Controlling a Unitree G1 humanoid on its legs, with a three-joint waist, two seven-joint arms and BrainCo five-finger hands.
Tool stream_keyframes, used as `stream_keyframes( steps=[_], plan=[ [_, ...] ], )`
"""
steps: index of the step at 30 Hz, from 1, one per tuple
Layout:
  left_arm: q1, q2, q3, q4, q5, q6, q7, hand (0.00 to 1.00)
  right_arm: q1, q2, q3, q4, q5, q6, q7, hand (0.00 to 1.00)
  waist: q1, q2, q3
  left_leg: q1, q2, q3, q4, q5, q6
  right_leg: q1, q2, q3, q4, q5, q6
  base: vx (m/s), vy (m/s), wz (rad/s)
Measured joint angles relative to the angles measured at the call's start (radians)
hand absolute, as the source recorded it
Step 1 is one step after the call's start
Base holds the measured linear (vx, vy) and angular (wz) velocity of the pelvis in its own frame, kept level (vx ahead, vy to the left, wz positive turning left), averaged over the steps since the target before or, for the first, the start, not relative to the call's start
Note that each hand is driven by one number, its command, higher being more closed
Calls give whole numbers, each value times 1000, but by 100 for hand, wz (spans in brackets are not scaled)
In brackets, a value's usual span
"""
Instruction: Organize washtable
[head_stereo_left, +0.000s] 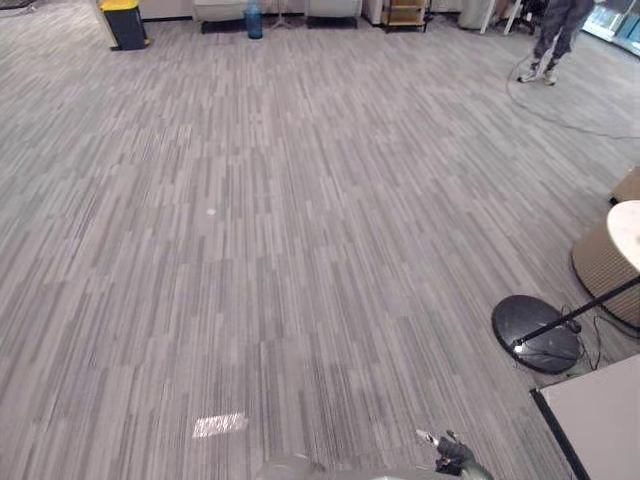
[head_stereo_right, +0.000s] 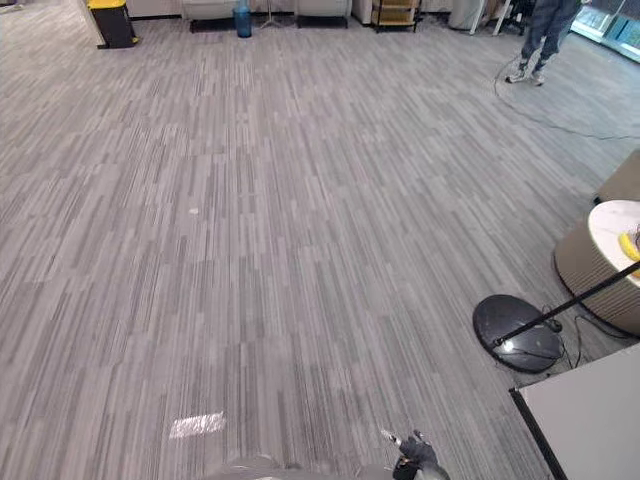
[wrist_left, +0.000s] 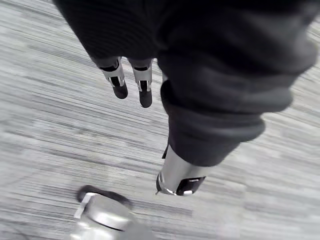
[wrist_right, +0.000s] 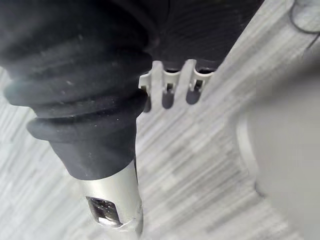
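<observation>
Both hands loose, empty
My left hand (wrist_left: 142, 82) and right hand (wrist_right: 167, 89) hang straight-fingered; the flat grey tabletop (head_stereo_left: 600, 420) lies to my right, nearer that hand.

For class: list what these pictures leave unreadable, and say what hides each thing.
Person: upper body cut off by top edge, eye views.
Yellow item on round table: cut by right edge, right eye view; unidentifiable.
Grey tabletop: mostly cut off, lower right corner, eye views.
</observation>
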Motion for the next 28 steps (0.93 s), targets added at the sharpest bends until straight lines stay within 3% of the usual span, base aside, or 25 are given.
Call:
stream_keyframes(
  steps=[2, 4, 5, 6, 7, 8, 9, 11, 12, 14, 24, 28],
  plan=[
    [-80, -1, -15, -22, 6, -12, -2, 0, 5, -3, -1, 1, 0, 0, 0, 0, -40, 16, 2, 54, 34, -49, -44, 1, 0, -25, 29, -83, -108, -52, -61, 416, -29, 52],
    [-140, -7, -43, -21, 7, -23, -3, 0, 6, -26, -4, -3, 0, 0, 1, 0, -44, 67, 1, 75, 101, -75, -74, 4, -13, -70, 120, -79, -300, -49, -79, 367, -53, -2],
    [-169, -11, -44, -21, 21, -24, -2, 0, 10, -28, -7, -10, 1, 0, 0, 0, -45, 69, -2, 75, 107, -82, -71, 14, -37, -63, 152, -62, -539, 58, -86, 302, -31, -1],
    [-176, -8, -42, -22, 29, -24, -1, 0, 18, -22, -11, -9, 1, 0, -1, 0, -52, 52, -4, 75, 94, -88, -56, 17, -43, -41, 151, -44, -673, 157, -104, 442, -60, 30],
    [-176, -2, -31, -25, 40, -24, -2, 0, 32, -9, -19, -8, 1, 4, -1, 0, -66, -22, -6, 66, 35, -106, 42, 0, -86, 9, 101, -18, -805, 378, -152, 478, -97, 22],
    [-169, -30, -18, -14, 46, -23, 0, 0, 33, -16, -22, 2, 0, 14, -4, 0, -52, -8, -1, 35, 51, -115, 116, -51, -96, 55, 94, -17, -834, 360, -143, 527, -96, 18],
    [-160, -57, 4, -15, 47, -26, -2, 0, 35, -23, -32, 2, 0, 17, -10, 0, -59, 13, -7, 7, 60, -118, 71, -65, -95, 80, 86, -21, -856, 364, -148, 435, -38, 5],
    [-142, -80, 47, -4, 46, -26, 0, 0, 27, -25, -40, 2, -4, 20, -12, 0, -61, 17, 6, -14, 82, -128, -81, -24, -134, 133, 69, -45, -892, 355, -134, 269, 43, 23],
    [-130, -80, 52, 14, 45, -25, 1, 0, 30, -28, -40, 2, -8, 21, -13, 0, -62, 30, 1, -15, 98, -115, -95, 76, -124, 164, 69, -52, -903, 342, -119, 232, 48, 25],
    [-103, -75, 84, 15, 35, -23, 3, 0, 41, -14, -39, 1, -11, 27, -13, 0, -63, 30, -36, 6, 86, -141, -120, 76, -119, 180, 65, -77, -898, 305, -104, 274, 32, 39],
    [-78, -54, 114, 22, 35, -7, 2, 0, 9, -12, -28, 6, -12, 27, 1, 0, -57, 10, -36, 27, 74, -185, -119, 77, -119, 216, 52, -131, -892, 289, -103, 76, 6, 19],
    [-78, -53, 110, 22, 37, -6, -1, 0, 15, -5, -32, 41, -82, 40, 0, 0, -60, -1, -33, 30, 70, -188, -140, 84, -107, 216, 45, -140, -885, 271, -95, -40, -22, 1]
  ],
)
